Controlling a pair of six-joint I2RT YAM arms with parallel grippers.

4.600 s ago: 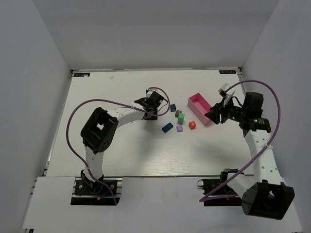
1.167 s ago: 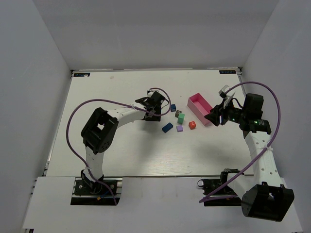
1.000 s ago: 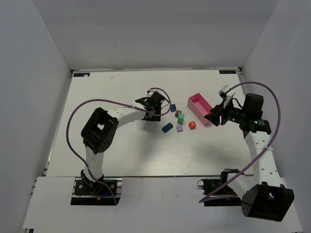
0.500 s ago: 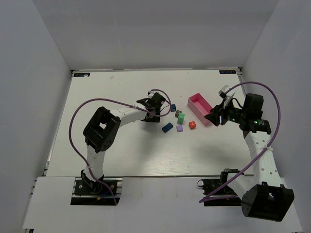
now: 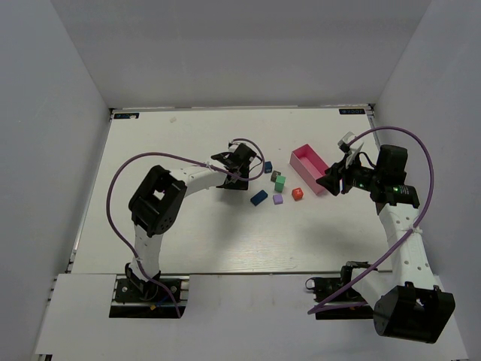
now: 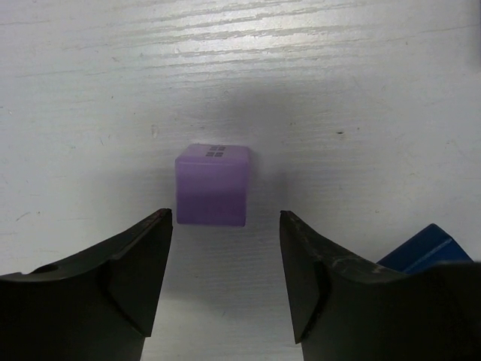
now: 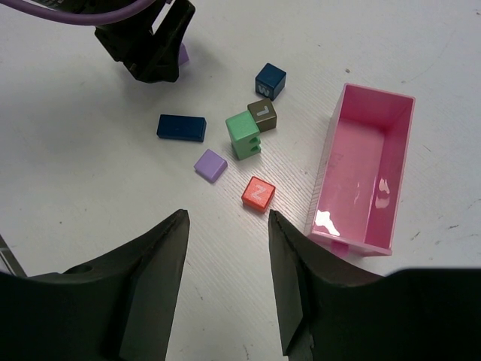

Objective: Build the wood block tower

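From above, the white table [image 5: 188,226] holds a small bunch of wood blocks near the middle. There is a dark blue cube [image 5: 267,167], a green block [image 5: 279,183], a blue brick [image 5: 259,198] and a red cube [image 5: 297,193]. A pink tray [image 5: 310,168] lies just to their right. The left claw [image 5: 239,177] hangs low at the left side of the bunch. The right claw [image 5: 331,182] sits by the near end of the tray.

The left wrist camera shows a lilac cube [image 6: 213,184] flat on the table. The left claw [image 6: 225,222] is wide apart. The cube sits just ahead of the two tips, in line with the gap, and touches neither. A blue corner [image 6: 425,248] peeks out past the right finger.

The right wrist camera shows the right claw [image 7: 227,218] spread apart too, holding nothing (it is up above the table). Below it lie the red cube [image 7: 258,193], a flat lilac block [image 7: 210,165], the green block [image 7: 244,135] touching a brown cube [image 7: 262,114], the blue brick [image 7: 182,127] and the dark blue cube [image 7: 270,80]. None of them are stacked.
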